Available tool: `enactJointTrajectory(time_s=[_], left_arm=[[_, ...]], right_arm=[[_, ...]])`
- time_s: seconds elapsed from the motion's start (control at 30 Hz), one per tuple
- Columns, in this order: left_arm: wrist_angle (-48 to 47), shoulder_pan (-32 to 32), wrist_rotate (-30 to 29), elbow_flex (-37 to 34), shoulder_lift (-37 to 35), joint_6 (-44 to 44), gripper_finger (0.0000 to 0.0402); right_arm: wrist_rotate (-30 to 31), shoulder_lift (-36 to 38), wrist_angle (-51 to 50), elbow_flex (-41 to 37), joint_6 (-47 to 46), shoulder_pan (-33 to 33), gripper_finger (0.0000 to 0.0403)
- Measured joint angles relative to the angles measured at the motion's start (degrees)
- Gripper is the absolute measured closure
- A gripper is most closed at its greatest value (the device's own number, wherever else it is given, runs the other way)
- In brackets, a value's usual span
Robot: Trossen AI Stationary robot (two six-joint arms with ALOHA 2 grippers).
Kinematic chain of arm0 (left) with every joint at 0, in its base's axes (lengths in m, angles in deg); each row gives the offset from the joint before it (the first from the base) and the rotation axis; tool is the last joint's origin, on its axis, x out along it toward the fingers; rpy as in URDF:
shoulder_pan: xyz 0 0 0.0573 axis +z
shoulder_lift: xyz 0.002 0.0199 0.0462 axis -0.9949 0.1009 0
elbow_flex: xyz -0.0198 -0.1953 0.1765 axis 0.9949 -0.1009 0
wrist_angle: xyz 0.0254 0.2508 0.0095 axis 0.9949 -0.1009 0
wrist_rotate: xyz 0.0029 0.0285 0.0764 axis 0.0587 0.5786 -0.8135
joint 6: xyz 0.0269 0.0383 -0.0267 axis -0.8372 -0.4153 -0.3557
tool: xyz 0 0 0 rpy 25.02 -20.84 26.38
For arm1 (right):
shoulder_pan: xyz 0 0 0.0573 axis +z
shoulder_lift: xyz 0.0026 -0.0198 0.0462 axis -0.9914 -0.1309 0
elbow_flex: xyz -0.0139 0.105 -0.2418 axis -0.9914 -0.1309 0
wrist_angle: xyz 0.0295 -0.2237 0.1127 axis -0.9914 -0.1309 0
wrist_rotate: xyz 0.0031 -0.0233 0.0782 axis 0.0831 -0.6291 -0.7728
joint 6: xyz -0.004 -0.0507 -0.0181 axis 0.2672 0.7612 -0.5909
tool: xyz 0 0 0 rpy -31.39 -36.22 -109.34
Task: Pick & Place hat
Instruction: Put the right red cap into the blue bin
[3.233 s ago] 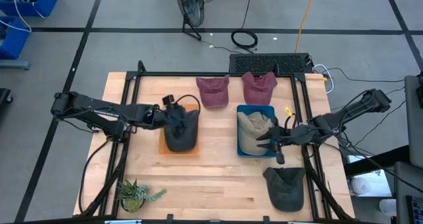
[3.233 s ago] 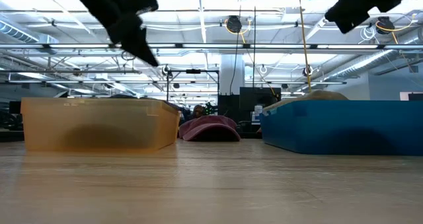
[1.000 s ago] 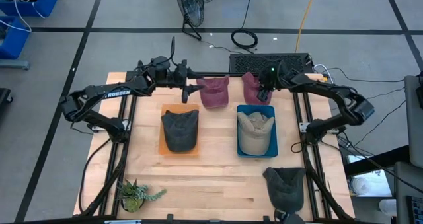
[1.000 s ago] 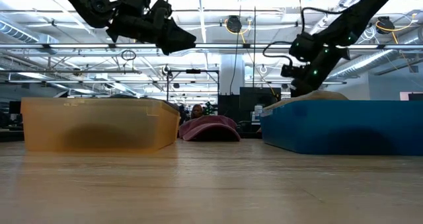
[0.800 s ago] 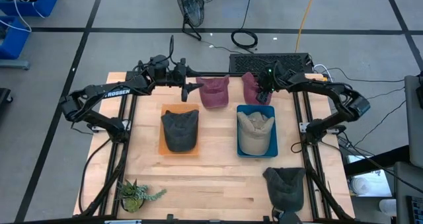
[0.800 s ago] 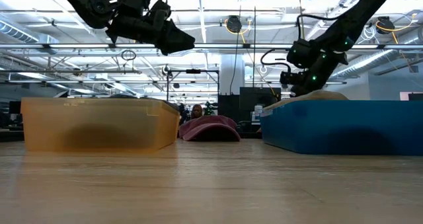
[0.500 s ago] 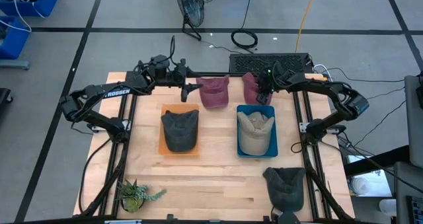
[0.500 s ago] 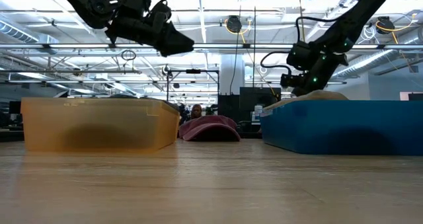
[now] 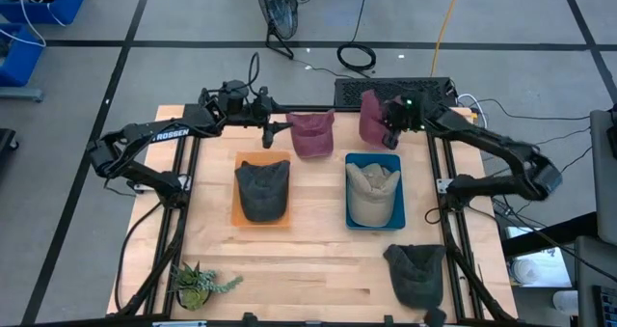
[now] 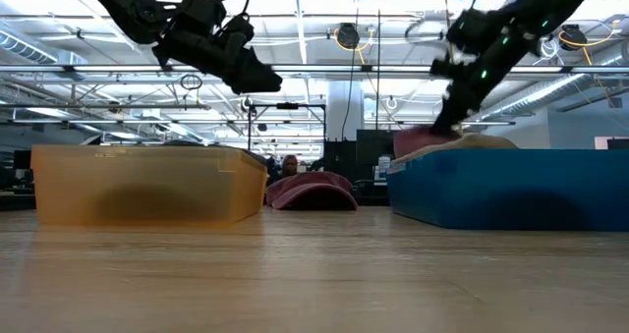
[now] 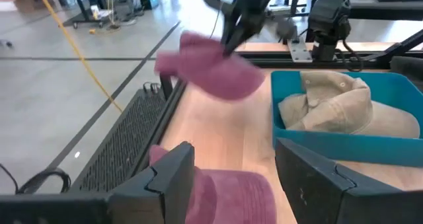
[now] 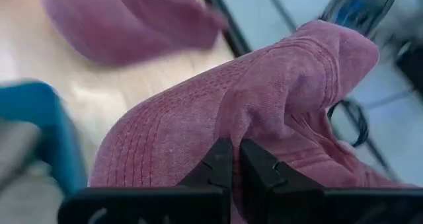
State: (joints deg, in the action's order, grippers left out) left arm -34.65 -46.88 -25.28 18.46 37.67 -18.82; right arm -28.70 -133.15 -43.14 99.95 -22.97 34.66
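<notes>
Two maroon hats are at the table's far side. One maroon hat (image 9: pixel 310 134) lies on the table by its underside, and my left gripper (image 9: pixel 277 126) hovers open just left of it, fingers (image 11: pixel 173 178) pointing sideways toward it. The other maroon hat (image 9: pixel 369 115) is in the air with my right gripper (image 9: pixel 390 129) shut on it. In the left wrist view this hat (image 11: pixel 211 69) hangs above the wood. In the low view the hat (image 10: pixel 421 138) shows behind the blue bin's rim. My right gripper pinches a bunched fold of the hat's crown (image 12: pixel 254 121) between its two fingers (image 12: pixel 221 159). The fingers come from above, slanting down. The hat is lifted clear of the table and droops below the fingers, the cloth gathered at the pinch.
An orange bin (image 9: pixel 237 216) holds a dark grey hat (image 9: pixel 262 187). A blue bin (image 9: pixel 351 163) holds a tan hat (image 9: pixel 373 194). Another dark hat (image 9: pixel 416 274) lies near the front right, a small plant (image 9: pixel 198 284) at the front left. A black grille (image 9: pixel 395 91) lies beyond the far edge.
My right gripper has shut on the right maroon hat and risen with it, drawing it off the table and a little toward the far edge. The hat has gone from lying flat to hanging bunched below the fingers.
</notes>
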Motion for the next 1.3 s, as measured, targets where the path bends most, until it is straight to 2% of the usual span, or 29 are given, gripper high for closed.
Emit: enactJointTrajectory(time_s=[0.17, 0.4, 0.57, 0.8, 1.03, 1.3], left_arm=[[-0.8, 0.3, 0.0, 0.0, 0.0, 0.1, 0.0188], [-0.4, 0.3, 0.0, 0.0, 0.0, 0.1, 0.0188], [-0.1, 0.3, 0.0, 0.0, 0.0, 0.5, 0.0188], [0.2, 0.0, 0.1, 0.0, 0.0, 1.8, 0.0188], [0.2, -0.9, 0.1, 0.0, 0.0, 1.8, 0.0188], [0.2, -1.5, 0.2, 0.0, 0.0, 1.8, 0.0188]], right_arm=[[-0.2, 11.1, -4.6, 0.0, -1.3, 5.4, 0.0399], [-0.2, 19.7, -11.8, 0.0, -13.6, 18.6, 0.0399], [1.3, 19.5, -13.0, 0.0, -22.2, 31.3, 0.0399], [11.8, 17.5, -15.4, 0.0, -32.7, 45.2, 0.0399], [20.9, 15.9, -20.6, 0.0, -41.2, 52.2, 0.0399], [21.0, 11.8, -20.2, 0.0, -44.9, 56.9, 0.0399]])
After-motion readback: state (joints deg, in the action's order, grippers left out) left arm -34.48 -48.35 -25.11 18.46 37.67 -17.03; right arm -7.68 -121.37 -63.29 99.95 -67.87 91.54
